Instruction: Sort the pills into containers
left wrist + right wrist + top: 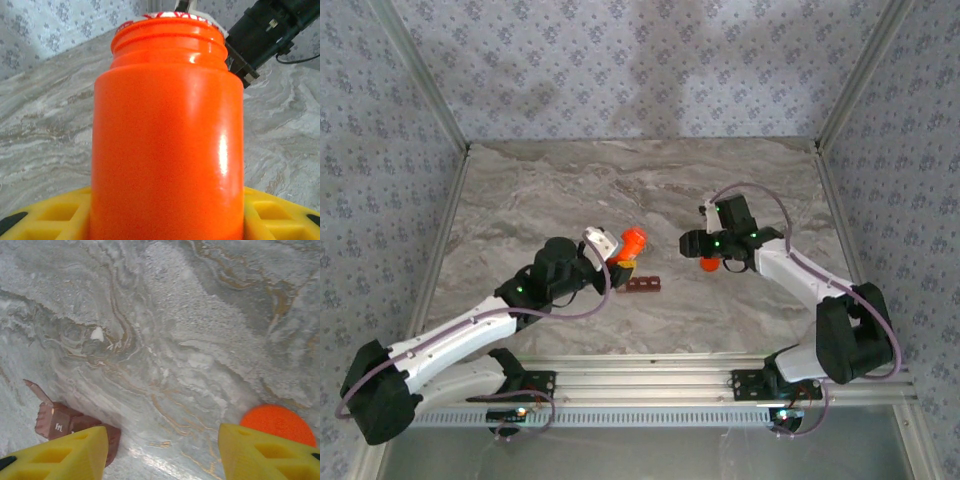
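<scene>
My left gripper [622, 252] is shut on an orange bottle [634, 240], which is tilted above the table just left of centre. In the left wrist view the bottle [167, 140] stands between the yellow fingers [55, 215] with its threaded mouth uncapped. The containers [643, 285], a dark red-brown strip of cells, lie flat just below the bottle. My right gripper [705, 250] hangs open over bare table, nothing between its fingers [65, 455]. An orange cap [277, 422] lies on the table beside its right finger. One small white pill [97, 334] rests on the marble beyond the containers [62, 422].
The marble table [620, 180] is walled by patterned panels at the back and both sides. A metal rail [640, 385] runs along the near edge by the arm bases. The right arm's black wrist [265, 35] sits close behind the bottle.
</scene>
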You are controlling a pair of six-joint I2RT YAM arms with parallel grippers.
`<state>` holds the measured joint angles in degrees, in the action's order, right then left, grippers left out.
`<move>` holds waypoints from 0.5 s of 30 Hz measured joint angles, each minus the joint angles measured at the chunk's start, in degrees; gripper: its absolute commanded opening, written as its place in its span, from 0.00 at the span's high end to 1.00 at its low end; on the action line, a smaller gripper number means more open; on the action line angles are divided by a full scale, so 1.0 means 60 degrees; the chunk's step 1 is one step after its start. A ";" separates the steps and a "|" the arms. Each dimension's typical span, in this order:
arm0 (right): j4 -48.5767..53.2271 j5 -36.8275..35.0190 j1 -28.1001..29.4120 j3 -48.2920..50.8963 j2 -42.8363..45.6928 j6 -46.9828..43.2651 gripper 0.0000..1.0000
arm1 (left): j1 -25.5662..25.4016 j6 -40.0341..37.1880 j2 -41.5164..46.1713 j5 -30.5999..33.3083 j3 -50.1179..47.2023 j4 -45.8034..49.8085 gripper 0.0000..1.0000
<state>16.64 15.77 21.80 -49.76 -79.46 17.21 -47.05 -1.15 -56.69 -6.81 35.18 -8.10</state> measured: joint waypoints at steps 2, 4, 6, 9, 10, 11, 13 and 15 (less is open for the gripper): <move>0.0138 -0.0091 -0.0164 0.0018 0.0051 0.0004 0.36 | -0.0029 -0.0080 -0.0051 -0.0004 0.0069 -0.0262 1.00; 0.0277 -0.0178 -0.0335 0.0018 0.0069 0.0029 0.35 | -0.0036 -0.0168 -0.0248 -0.0011 0.0255 -0.0499 1.00; 0.0423 -0.0328 -0.0499 0.0018 0.0080 0.0033 0.34 | -0.0036 -0.0270 -0.0550 -0.0044 0.0517 -0.0718 1.00; 0.0725 -0.0667 -0.0696 0.0000 0.0106 0.0029 0.31 | -0.0036 -0.0459 -0.1082 -0.0120 0.0936 -0.1118 1.00; 0.0841 -0.0783 -0.0758 -0.0018 0.0106 0.0029 0.31 | -0.0036 -0.0521 -0.1304 -0.0182 0.1115 -0.1235 1.00; 0.0936 -0.0885 -0.0805 -0.0036 0.0106 0.0025 0.31 | -0.0036 -0.0572 -0.1530 -0.0233 0.1290 -0.1362 1.00; 0.1082 -0.1075 -0.0896 -0.0087 0.0106 0.0025 0.30 | -0.0036 -0.0667 -0.1949 -0.0299 0.1632 -0.1563 1.00; 0.1133 -0.1271 -0.0954 -0.0117 0.0102 0.0022 0.30 | -0.0036 -0.0714 -0.2371 -0.0346 0.2011 -0.1727 1.00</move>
<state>23.44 8.14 16.08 -50.46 -78.85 17.34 -47.27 -5.43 -70.91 -8.88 47.24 -18.46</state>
